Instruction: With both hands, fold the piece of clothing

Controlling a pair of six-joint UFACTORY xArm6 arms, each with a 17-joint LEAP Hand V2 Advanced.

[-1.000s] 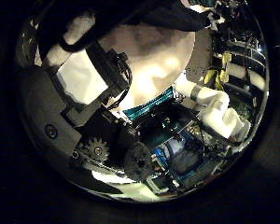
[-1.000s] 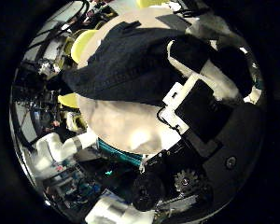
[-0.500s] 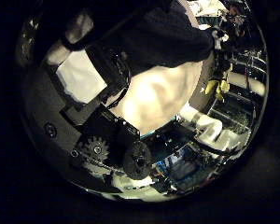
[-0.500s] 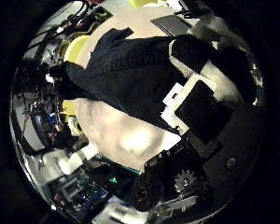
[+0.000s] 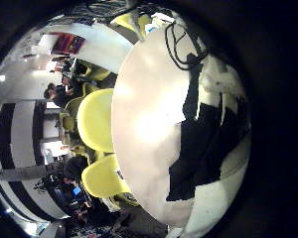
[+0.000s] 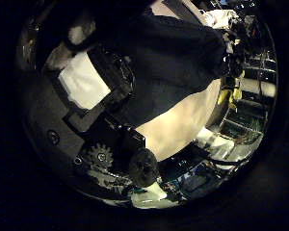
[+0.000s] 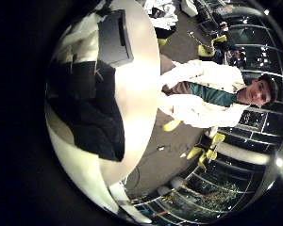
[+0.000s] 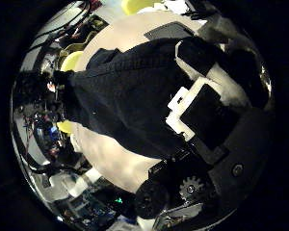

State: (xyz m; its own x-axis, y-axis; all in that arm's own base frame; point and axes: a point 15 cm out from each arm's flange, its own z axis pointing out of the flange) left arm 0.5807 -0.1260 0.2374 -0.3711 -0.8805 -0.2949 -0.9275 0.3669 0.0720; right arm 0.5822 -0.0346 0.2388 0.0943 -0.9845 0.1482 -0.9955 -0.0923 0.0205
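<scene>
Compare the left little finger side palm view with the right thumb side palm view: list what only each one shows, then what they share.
Only the left little finger side palm view clearly shows the yellow chairs beside the table. Only the right thumb side palm view shows the right hand, its black and white fingers lying against the cloth, with a geared part at the edge. Both show the dark piece of clothing spread on the round pale table.

The dark garment [image 6: 173,58] now fills far more of the left hand's [image 6: 91,87] thumb side view than a second ago, covering most of the pale table [image 6: 188,120] beneath that palm. Under the right hand [image 8: 207,106] the garment [image 8: 125,91] has likewise spread, leaving only a strip of table [image 8: 125,168] showing.
</scene>
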